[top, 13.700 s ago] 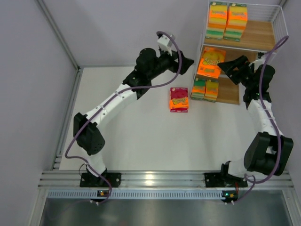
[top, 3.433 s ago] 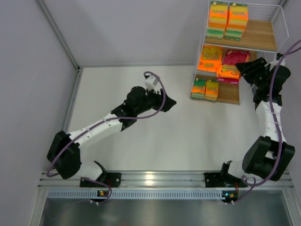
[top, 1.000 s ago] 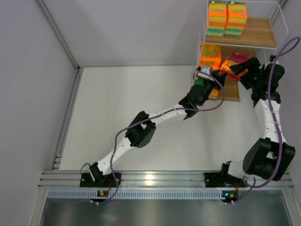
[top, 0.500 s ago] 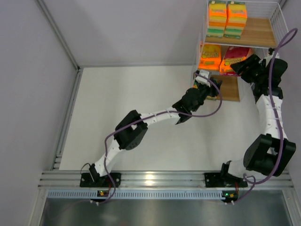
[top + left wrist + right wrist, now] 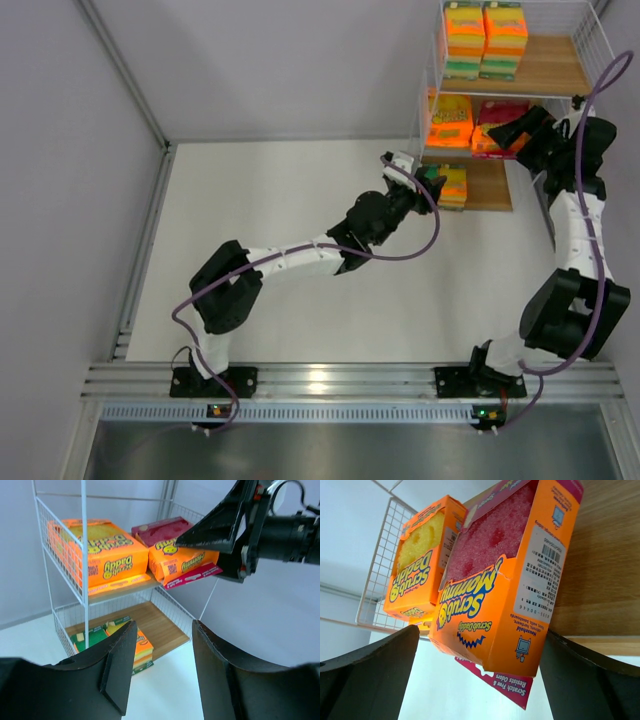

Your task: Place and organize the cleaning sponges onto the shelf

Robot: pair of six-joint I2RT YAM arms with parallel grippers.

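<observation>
The shelf stands at the far right. Two stacked sponge packs sit on its top tier, and green-edged packs on the bottom tier. On the middle tier an orange pack lies beside the magenta-topped pack. My right gripper is open, jaws on either side of the magenta-topped pack; a gap shows at the left finger. My left gripper is open and empty in front of the bottom tier. The left wrist view shows both middle-tier packs and the bottom board.
White wire walls enclose the shelf's sides and back. The magenta-topped pack overhangs the front edge of the middle board. A grey wall runs along the table's far edge. A metal rail runs along the near edge.
My right gripper has laid the magenta-topped pack tilted on the middle tier beside the orange pack. My left arm has drawn back to the left, away from the shelf front.
</observation>
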